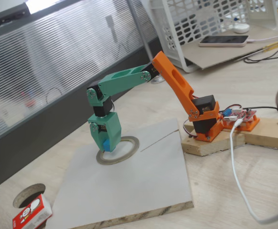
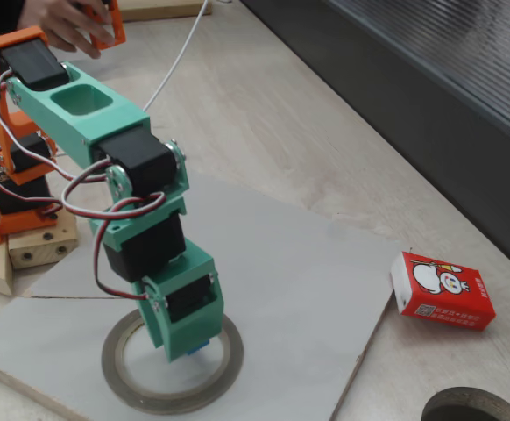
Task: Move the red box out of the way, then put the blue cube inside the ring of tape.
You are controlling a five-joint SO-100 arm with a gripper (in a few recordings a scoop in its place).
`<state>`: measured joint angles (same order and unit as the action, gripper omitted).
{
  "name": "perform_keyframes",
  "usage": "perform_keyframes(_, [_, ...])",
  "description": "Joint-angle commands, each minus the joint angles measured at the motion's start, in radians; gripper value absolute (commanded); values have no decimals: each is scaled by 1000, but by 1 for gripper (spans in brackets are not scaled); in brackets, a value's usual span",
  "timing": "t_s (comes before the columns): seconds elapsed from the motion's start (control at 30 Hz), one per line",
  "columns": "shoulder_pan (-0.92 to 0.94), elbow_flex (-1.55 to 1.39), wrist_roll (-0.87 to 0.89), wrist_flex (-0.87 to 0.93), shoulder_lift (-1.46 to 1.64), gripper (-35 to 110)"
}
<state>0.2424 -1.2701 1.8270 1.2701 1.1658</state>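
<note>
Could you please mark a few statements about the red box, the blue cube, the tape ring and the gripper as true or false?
1. The red box lies inside the ring of tape. False: it lies off the grey board, on the table near a round hole.
2. The gripper is down over the ring of tape. True.
3. The blue cube sits beside the red box. False: it shows at the gripper's tip, over the ring's hollow centre.
4. The ring of tape rests on the grey board. True.
5. The red box stands upright on its end. False: it lies flat, snowman face up.
</note>
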Motion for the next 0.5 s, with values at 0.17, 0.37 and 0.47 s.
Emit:
perform_keyframes(0.17, [3, 14, 14, 26, 41, 12])
perform_keyframes(0.37, [5, 14, 17, 117, 130, 12])
perform_keyframes(0.47, [5, 14, 17, 117, 132, 12])
